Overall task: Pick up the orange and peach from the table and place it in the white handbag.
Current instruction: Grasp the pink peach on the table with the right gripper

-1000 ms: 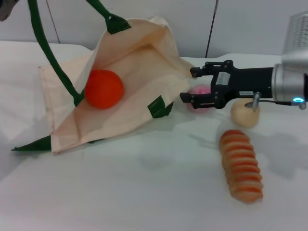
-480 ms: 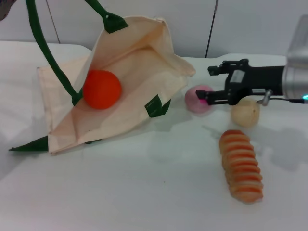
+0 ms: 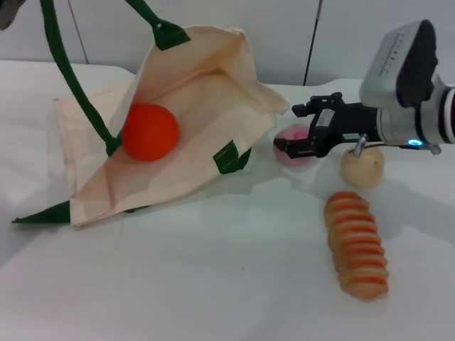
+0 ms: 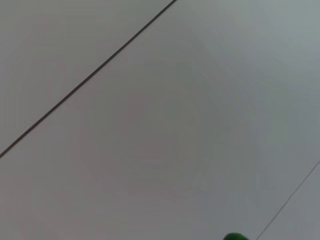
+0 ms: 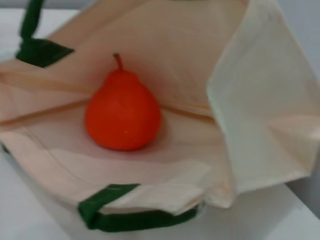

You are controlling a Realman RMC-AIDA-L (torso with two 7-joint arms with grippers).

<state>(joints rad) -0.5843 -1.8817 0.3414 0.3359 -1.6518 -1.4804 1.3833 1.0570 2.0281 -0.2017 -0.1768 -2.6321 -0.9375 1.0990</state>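
Note:
The orange lies inside the open white handbag, which lies on its side at the left of the table. It also shows in the right wrist view, deep in the bag. The peach sits on the table just right of the bag's mouth. My right gripper is open, with one finger above the peach and one in front of it, partly hiding it. A green handle is held up out of the frame near a sliver of my left arm at the top left corner.
A pale beige round fruit sits right of the peach, under my right wrist. A ridged orange-tan bread loaf lies in front of it. A wall stands behind the white table.
My right gripper drew back to the right, then came left again to the peach with the wrist raised. The orange and the bag have not moved.

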